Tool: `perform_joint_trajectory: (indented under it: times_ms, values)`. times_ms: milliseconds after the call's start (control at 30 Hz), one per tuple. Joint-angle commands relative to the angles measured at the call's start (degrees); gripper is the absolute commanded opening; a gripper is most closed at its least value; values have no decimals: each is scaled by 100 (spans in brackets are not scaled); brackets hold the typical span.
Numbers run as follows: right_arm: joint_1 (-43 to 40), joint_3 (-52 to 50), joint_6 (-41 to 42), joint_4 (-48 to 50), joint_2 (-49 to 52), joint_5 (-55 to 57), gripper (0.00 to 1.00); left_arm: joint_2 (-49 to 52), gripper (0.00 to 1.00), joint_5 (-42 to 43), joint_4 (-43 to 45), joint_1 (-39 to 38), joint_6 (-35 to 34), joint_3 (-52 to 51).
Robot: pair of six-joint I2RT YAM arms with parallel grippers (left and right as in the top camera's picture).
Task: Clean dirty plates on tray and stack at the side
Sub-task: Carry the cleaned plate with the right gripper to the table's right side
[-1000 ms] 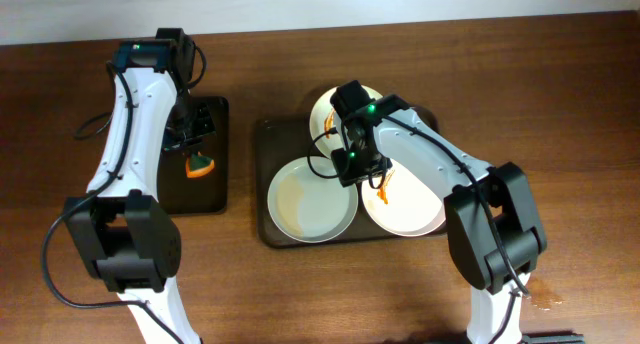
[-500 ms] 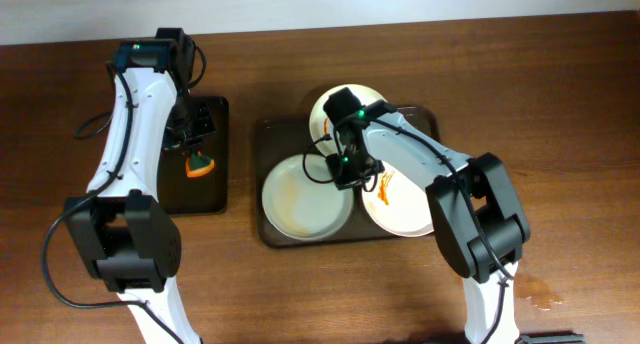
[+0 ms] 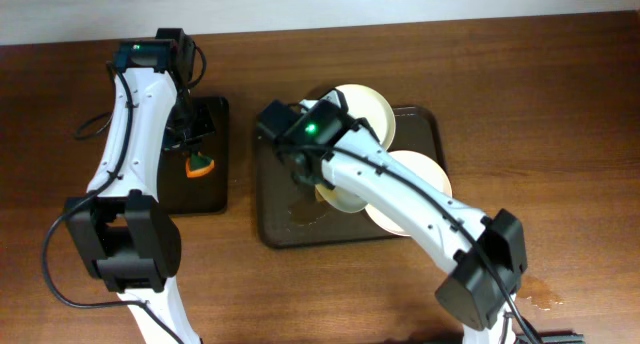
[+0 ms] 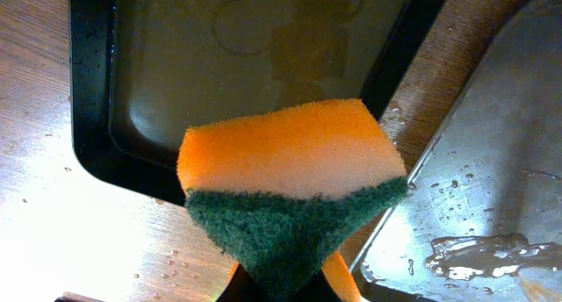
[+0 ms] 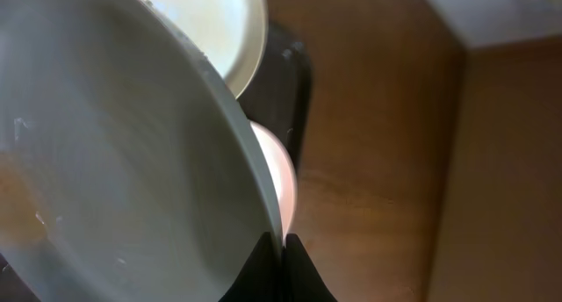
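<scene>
My right gripper (image 5: 283, 242) is shut on the rim of a white plate (image 5: 114, 161) and holds it tilted above the dark tray (image 3: 272, 216). In the overhead view the gripper (image 3: 310, 174) sits over the tray's left half, with the held plate (image 3: 338, 197) mostly hidden under the arm. Two more plates lie on the tray, one at the back (image 3: 368, 109) and one at the right (image 3: 422, 184). My left gripper (image 3: 198, 165) is shut on an orange and green sponge (image 4: 290, 170) above a small black tray (image 3: 205, 189).
A wet smear (image 3: 305, 216) marks the big tray's bare front left. In the left wrist view the small black tray (image 4: 92, 118) holds water, with a shiny wet surface (image 4: 492, 161) to its right. Brown tabletop lies all around.
My right gripper has lifted the front-left plate off the tray and tilted it. The spot where it lay is now bare. The left arm has not moved.
</scene>
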Motion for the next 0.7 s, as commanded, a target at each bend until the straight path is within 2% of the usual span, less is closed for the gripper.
perform_joint_trajectory:
  times_ms: [0,67,133,167,200,267,367,400,533,633,667]
  values:
    - [492,435,579,-402,-127,1473,4,-173,0,57,7,46,94,-17]
    - [872,492,669,-647,-127,2050,4,-173,0,57,7,46,94,-17]
    - [918,492,885,-649,-127,2048,4,-173,0,57,7,46,94,-17]
    - [758,492,1239,-645,-127,1740,4,-173,0,57,-2,46,94,-17]
    - [407,509,1305,-481,-127,293,4,-173,0,57,15,46,94,-17]
    - [-374,511,1110,-160,-186,-1456,4,-173,0,57,7,46,94,-17]
    - [-1851,511,-111,216,-431,-3947,4,-173,0,57,13,46,94,-17]
    - [-2610,511,-566,195,-448,-4774,4,-173,0,57,17,46,94,-17]
    - [-4935,90,-1167,-7,-442,-4927,4,-173,0,57,37,46,94,-17]
    - [-6398,-911,-1150,940,-435,-5042,4,-173,0,57,111,44,94,-17]
    - [-6647,-1207,-1139,1255,-428,-5038,4,-173,0,57,101,44,94,-17]
